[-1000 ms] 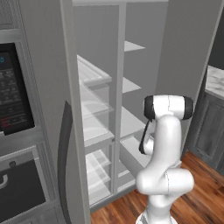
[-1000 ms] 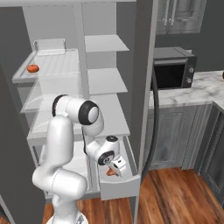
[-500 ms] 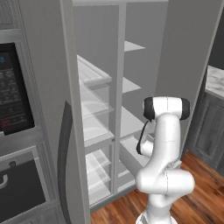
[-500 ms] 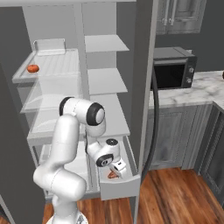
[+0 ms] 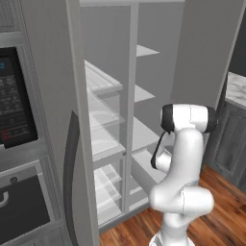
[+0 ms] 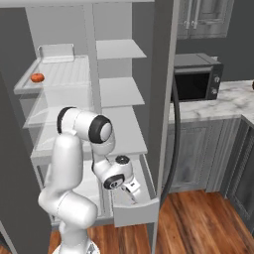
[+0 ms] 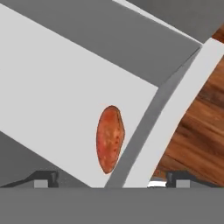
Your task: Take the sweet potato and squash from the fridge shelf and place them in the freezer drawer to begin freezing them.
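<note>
Released since the earlier frame, the sweet potato (image 7: pixel 110 139) lies in the freezer drawer (image 6: pixel 135 213), frame center. End effector (image 6: pixel 133 192) gapes wide, holding nothing.

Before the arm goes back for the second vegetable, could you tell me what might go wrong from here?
The gripper hangs low inside the freezer drawer with its jaws spread, so a sideways retreat could clip the drawer wall. The sweet potato lies close to that wall, just under the jaws, and might be nudged. The orange item sits near the shelf's edge.
</note>
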Robot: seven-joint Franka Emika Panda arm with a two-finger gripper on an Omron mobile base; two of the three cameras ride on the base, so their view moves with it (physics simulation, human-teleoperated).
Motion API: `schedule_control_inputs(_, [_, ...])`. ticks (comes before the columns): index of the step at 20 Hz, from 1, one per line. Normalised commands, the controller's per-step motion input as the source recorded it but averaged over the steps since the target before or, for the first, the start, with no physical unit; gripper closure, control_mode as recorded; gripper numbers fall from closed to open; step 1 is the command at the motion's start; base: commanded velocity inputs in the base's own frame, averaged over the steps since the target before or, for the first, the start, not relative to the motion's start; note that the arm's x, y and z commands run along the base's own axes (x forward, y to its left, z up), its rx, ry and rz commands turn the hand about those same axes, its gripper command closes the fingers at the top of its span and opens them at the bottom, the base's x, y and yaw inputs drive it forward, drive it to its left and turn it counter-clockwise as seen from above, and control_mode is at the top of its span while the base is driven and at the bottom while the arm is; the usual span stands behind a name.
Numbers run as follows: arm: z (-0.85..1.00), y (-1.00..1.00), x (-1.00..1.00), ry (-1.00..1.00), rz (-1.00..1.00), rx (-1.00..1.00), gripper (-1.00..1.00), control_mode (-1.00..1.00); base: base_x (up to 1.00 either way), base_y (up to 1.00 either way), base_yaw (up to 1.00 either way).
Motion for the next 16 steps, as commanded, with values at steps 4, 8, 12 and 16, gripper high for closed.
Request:
schedule_control_inputs(4, [1.0, 0.19, -0.04, -0.09, -0.07, 0.0, -1.0, -1.0, 0.0, 0.0, 0.0])
schedule_control_inputs(8, [1.0, 0.22, -0.22, -0.14, -0.05, 0.0, -1.0, -1.0, 0.0, 0.0, 0.0])
schedule_control_inputs(12, [1.0, 0.22, -0.22, -0.14, -0.04, 0.0, -1.0, -1.0, 0.0, 0.0, 0.0])
schedule_control_inputs(16, [1.0, 0.21, -0.26, -0.06, -0.04, 0.0, -1.0, -1.0, 0.0, 0.0, 0.0])
